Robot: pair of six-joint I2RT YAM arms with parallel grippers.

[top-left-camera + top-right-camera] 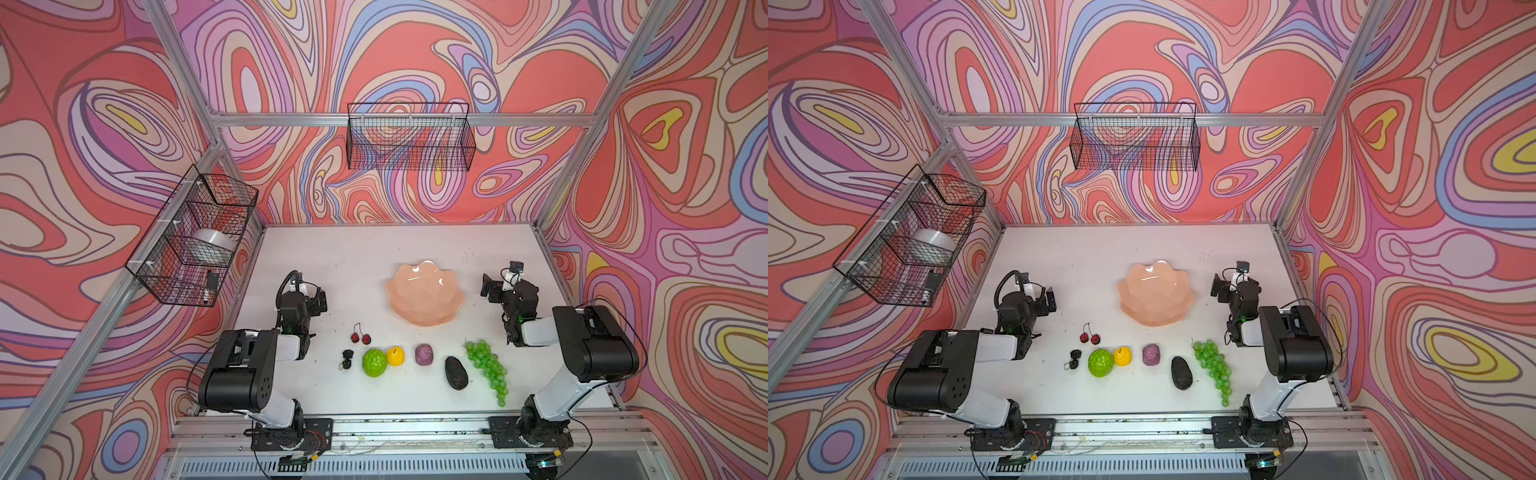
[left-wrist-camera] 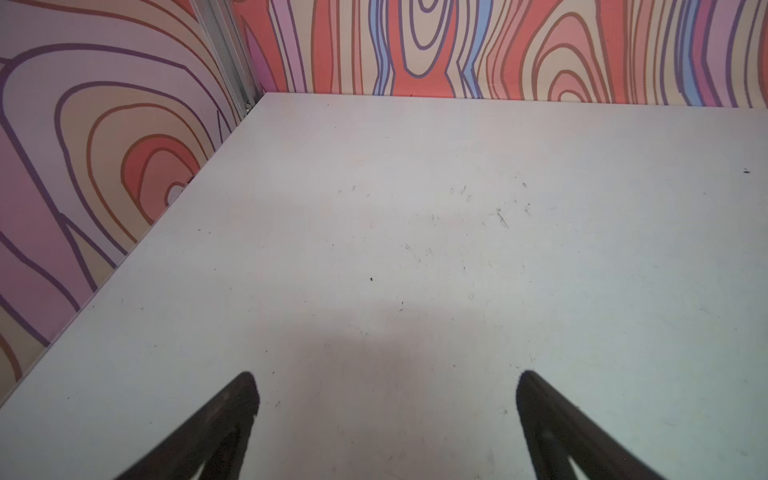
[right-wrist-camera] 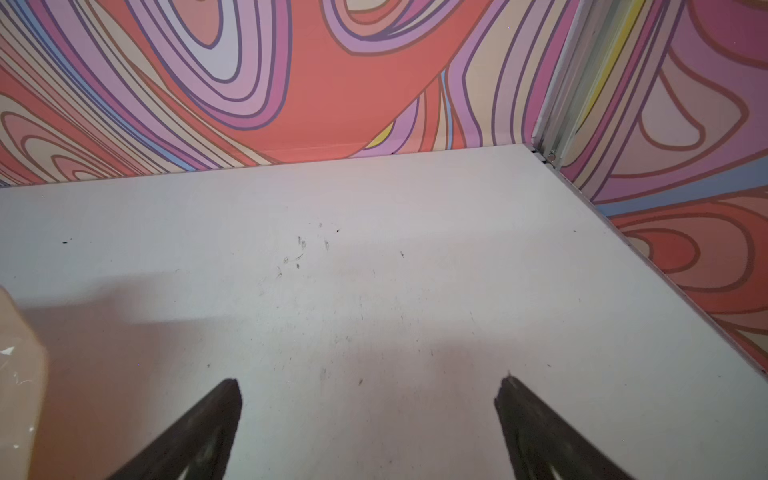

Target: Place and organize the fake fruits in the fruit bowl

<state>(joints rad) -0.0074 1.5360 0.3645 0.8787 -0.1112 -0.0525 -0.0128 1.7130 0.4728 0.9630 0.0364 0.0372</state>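
Both top views are showing you the fruit bowl [image 1: 424, 297] sitting empty, the fake fruits [image 1: 424, 354] all lying on the table [image 1: 365, 257] nearby; left fingers [image 2: 224, 419] and right fingers [image 3: 208, 424] are gaping wide, empty.

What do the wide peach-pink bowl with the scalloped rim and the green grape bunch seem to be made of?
The wide peach-pink bowl with the scalloped rim looks like glazed ceramic or glossy plastic, I cannot tell which: white highlights sit on its smooth, faceted surface. The green grape bunch looks like translucent plastic: its round beads glow light green with small glints.
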